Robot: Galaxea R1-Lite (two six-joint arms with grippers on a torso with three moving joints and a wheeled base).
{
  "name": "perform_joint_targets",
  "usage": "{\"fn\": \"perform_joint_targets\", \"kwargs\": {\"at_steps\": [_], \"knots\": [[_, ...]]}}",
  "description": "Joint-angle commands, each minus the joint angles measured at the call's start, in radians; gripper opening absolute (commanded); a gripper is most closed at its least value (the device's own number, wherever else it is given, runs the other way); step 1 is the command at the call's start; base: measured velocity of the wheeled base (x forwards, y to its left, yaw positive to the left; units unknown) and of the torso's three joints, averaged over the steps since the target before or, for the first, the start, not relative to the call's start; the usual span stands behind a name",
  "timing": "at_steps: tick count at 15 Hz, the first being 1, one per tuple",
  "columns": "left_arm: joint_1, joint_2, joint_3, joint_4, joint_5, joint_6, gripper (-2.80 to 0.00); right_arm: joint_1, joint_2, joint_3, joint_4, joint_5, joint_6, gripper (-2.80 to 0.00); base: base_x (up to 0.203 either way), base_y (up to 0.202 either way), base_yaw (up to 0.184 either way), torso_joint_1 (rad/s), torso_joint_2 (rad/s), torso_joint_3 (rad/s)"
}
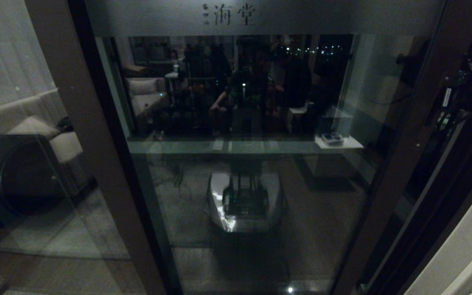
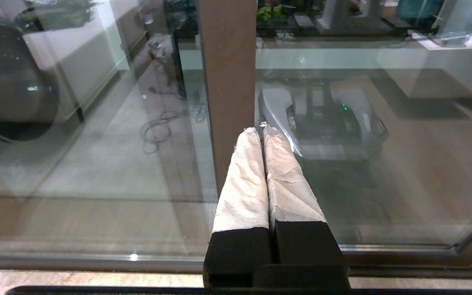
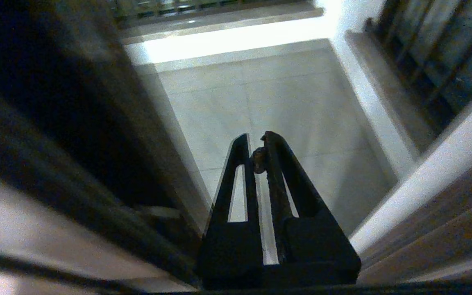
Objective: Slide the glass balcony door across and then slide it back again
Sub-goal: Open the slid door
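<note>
The glass balcony door fills the middle of the head view, a clear pane in a dark brown frame that mirrors the room and my own base. Its right stile slants down beside a dark gap. My right arm reaches into that gap at the upper right. The right gripper is shut and hangs over the pale balcony floor, with blurred dark frame close beside it. My left gripper, its fingers wrapped in white tape, is shut with its tips at the edge of the brown left stile. No handle shows.
A second brown-framed pane stands to the left, with a dark round-fronted appliance behind it. The bottom track runs along the floor. A white wall borders the gap on the right, and a barred window flanks the balcony.
</note>
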Motion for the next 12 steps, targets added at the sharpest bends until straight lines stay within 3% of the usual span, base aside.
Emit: {"fn": "perform_joint_targets", "kwargs": {"at_steps": [1, 12], "knots": [[0.0, 0.0, 0.0, 0.0, 0.0, 0.0, -2.8, 0.035, 0.014, -0.003, -0.003, 0.004, 0.007, -2.8, 0.0, 0.0, 0.0, 0.0, 0.0, 0.0], [0.0, 0.0, 0.0, 0.0, 0.0, 0.0, -2.8, 0.121, 0.008, 0.006, -0.003, 0.001, 0.038, -2.8, 0.0, 0.0, 0.0, 0.0, 0.0, 0.0]]}}
